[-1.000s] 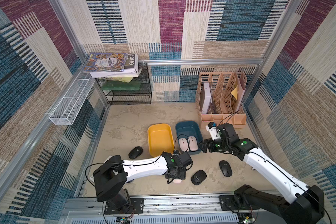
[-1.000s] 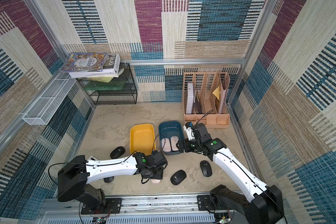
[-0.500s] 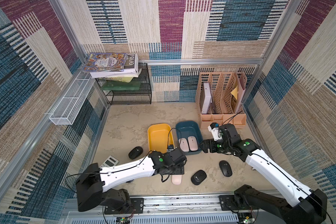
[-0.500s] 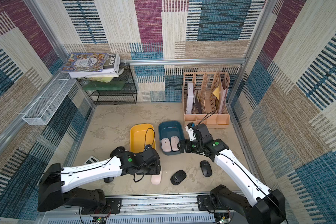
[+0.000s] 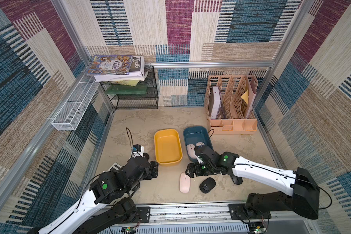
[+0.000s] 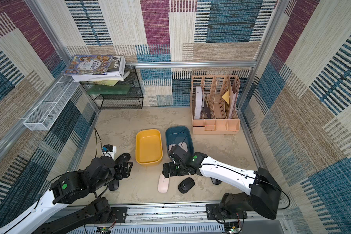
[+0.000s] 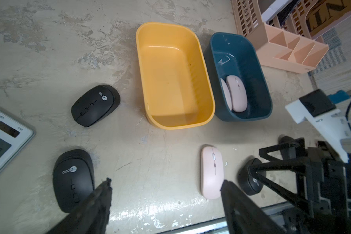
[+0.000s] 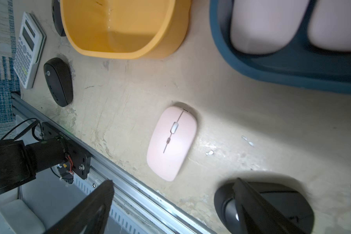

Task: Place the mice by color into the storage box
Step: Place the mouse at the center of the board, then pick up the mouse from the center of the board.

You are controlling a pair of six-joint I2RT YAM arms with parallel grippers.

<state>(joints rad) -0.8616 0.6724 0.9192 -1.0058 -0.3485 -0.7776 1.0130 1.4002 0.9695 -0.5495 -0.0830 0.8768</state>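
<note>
Claws first: my left claw hangs over the near left of the table with its fingers spread wide and nothing between them, and my right claw is splayed just as wide and just as empty. Now the mice. One loose pink mouse lies flat on the table close to the front rail, buttons up. In the right wrist view it sits squarely in the gap between the right claw's fingers; I see no contact with it, though I cannot tell how high above it the claw hangs. Just beside it, not touching, is the front black mouse, and one right finger crosses in front of it in that wrist view. Over to the right, the far-right black mouse pokes out from under my right forearm, half covered. Looking at the bins: the blue bin holds two pink mice lying side by side at its near end, pressed close together. The yellow bin stands just left of it, the two walls nearly touching. On the table left of the yellow bin lies the bin-side black mouse, logo up. Nearer to me the near black mouse sits partly under my left arm, close to the left claw's finger, with the calculator just beyond it at the table's edge.
</note>
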